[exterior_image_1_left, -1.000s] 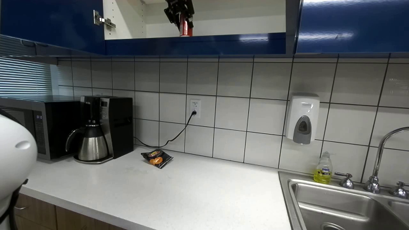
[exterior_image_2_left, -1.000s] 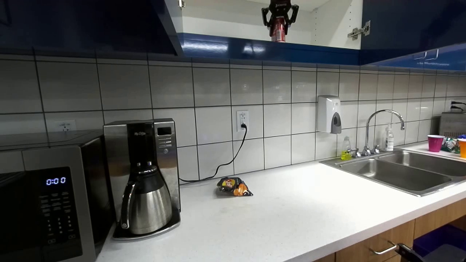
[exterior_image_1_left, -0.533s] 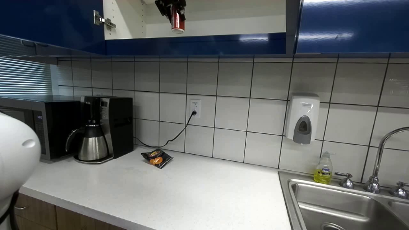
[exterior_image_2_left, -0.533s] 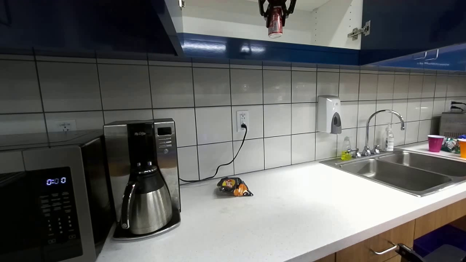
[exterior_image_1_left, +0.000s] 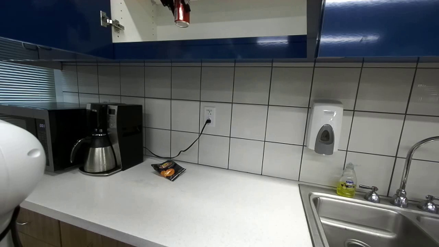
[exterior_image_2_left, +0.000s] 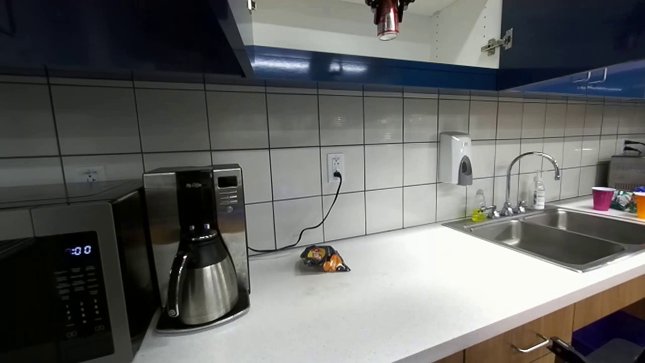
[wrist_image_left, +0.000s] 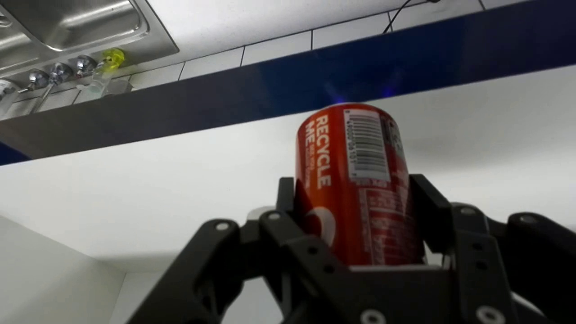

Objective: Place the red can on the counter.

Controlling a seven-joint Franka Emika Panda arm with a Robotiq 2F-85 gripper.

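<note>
Clamps the red can (wrist_image_left: 357,198) in the gripper (wrist_image_left: 351,180), between black fingers (wrist_image_left: 432,216) pressed to either side, close up in the wrist view. Reads RECYCLE ME in white letters beside a barcode (wrist_image_left: 366,144). In both exterior views, hangs roughly upright, seen a little from below, against the white inside of the open blue cupboard (exterior_image_1_left: 209,49). Cannot tell whether inside the cupboard or just in front. Is high above the white surface (exterior_image_1_left: 205,212), well apart from it.

At the left of an exterior view, shows a rounded white part of the robot arm (exterior_image_1_left: 20,161). On the surface, holds a microwave (exterior_image_2_left: 75,272), then just beside it a black and steel coffee maker (exterior_image_2_left: 196,201) with a steel pot (exterior_image_2_left: 209,292). Next, bears a small dark packet (exterior_image_2_left: 325,258) with orange markings, near the tiled wall (exterior_image_2_left: 297,121). To the right, has a steel sink (exterior_image_1_left: 360,212), with yellow dish soap (exterior_image_1_left: 346,185) and a curved tap (exterior_image_1_left: 405,171) at its back rim. On the tiled wall, carries a wall outlet (exterior_image_2_left: 335,162) and, farther right, a white dispenser (exterior_image_1_left: 324,127). Far off at the right, includes a pink cup (exterior_image_2_left: 602,199).
</note>
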